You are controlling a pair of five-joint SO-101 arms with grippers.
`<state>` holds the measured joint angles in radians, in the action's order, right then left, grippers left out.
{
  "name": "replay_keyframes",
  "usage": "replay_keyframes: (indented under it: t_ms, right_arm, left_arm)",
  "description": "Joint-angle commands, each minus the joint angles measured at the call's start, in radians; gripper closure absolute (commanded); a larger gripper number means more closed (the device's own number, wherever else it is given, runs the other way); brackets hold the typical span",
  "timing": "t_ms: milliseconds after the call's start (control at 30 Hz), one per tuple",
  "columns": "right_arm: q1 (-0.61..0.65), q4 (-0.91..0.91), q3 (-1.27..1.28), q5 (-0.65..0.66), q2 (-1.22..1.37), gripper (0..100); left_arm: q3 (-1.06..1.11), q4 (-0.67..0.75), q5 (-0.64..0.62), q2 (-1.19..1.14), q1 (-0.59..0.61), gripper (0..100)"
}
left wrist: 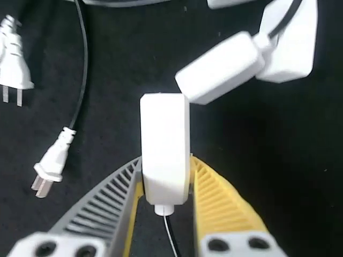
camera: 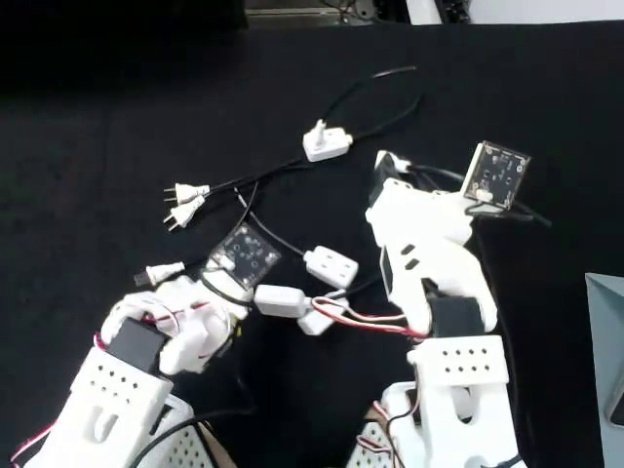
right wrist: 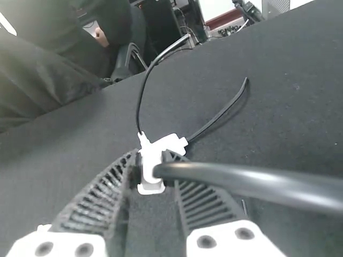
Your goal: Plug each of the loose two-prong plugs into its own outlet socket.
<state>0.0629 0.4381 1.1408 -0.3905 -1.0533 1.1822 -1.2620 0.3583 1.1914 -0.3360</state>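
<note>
white socket (left wrist: 164, 152) fills left tool (left wrist: 165, 167), plug (right wrist: 161, 145) right tool (right wrist: 149, 158).

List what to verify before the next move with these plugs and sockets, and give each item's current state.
1. Left hand clamped on socket block: ok.
2. Right hand clamped on white connector: ok.
3. White connector's prongs facing the socket block: cannot tell, prongs hidden.
4. Hands close enough to mate the parts: not ok, apart in the high view.
5. Socket block's front free: not ok, neighbouring socket sits against its corner.
6. Loose plug plugged in: not ok, lies unplugged.
</note>
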Motion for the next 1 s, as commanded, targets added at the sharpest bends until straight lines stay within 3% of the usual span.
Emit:
replay_keyframes:
  t_ms: [0,100,200,333,767,967]
  right_arm:
    - [0.028,-0.018,-0.004,-0.002,-0.01,98.6]
    - [0.028,-0.025,0.004,-0.002,-0.01,98.6]
    - [0.028,-0.025,0.002,-0.002,-0.01,98.6]
    - [0.028,-0.025,0.002,-0.002,-0.01,98.6]
    - [0.028,-0.025,0.002,0.0,-0.01,98.6]
    - [0.028,-0.025,0.002,0.0,-0.01,98.6]
  left_arm:
    - [0.044,0.081,0.014,0.012,-0.007,97]
    - [0.073,0.104,0.009,0.012,-0.005,95]
    - [0.081,0.098,-0.006,0.015,-0.002,84]
    - [0.067,0.095,-0.135,0.021,0.047,72]
    - [0.199,0.305,-0.048,0.012,0.269,72]
    - [0.189,0.327,-0.048,0.02,0.377,71]
